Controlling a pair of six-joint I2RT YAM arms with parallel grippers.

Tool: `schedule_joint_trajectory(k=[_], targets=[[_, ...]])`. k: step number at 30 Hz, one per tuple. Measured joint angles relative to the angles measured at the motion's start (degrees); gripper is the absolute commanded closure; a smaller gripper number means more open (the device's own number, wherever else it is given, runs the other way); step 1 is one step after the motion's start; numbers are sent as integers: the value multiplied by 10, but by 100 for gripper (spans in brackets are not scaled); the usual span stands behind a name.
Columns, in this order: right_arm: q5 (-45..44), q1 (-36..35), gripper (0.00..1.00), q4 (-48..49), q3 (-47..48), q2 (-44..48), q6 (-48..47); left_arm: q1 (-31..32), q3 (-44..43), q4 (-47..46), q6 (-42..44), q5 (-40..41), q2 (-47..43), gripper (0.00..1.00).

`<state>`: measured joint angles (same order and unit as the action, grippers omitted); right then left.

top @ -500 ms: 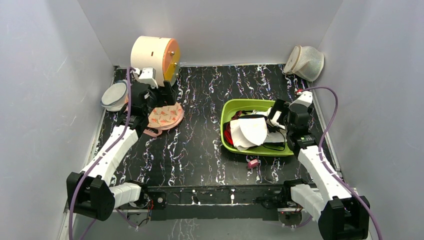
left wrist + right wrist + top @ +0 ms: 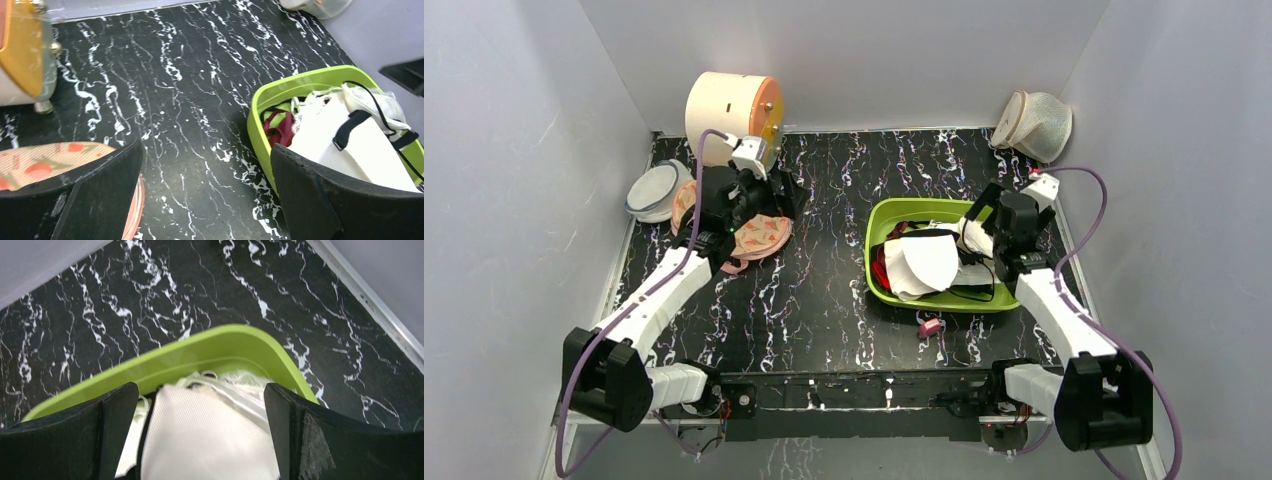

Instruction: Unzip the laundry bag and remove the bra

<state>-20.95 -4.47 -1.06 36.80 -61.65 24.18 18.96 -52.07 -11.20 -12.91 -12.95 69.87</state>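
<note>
The laundry bag (image 2: pixel 1034 124) leans in the far right corner of the counter (image 2: pixel 824 280), seemingly still zipped, though its zipper is too small to make out; no bra shows. Both pincers gape wide and empty: the right pincer (image 2: pixel 200 390) over the green bin (image 2: pixel 220 347), the left pincer (image 2: pixel 206 150) beside the flamingo pouch (image 2: pixel 40 157). The next move is probably to reach the bag and find its zipper pull. No writing is readable
</note>
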Motion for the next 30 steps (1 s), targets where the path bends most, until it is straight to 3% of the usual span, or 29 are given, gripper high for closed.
schedule_joint_trajectory(k=[12, 19, 25, 30], targets=[[-94, 12, 2, 50, 260, -263, -3, 26, -20, -8, 31, -1, 30, 2], [-182, 5, 2, 336, 191, -341, -77, 61, -4, -10, 42, 17, -8, 2], [-208, -1, 2, 433, 197, -410, -85, 63, -4, -12, 43, 20, -10, 2], [-218, 9, 2, 450, 275, -533, -107, 66, -4, -10, 44, 24, -7, 2]])
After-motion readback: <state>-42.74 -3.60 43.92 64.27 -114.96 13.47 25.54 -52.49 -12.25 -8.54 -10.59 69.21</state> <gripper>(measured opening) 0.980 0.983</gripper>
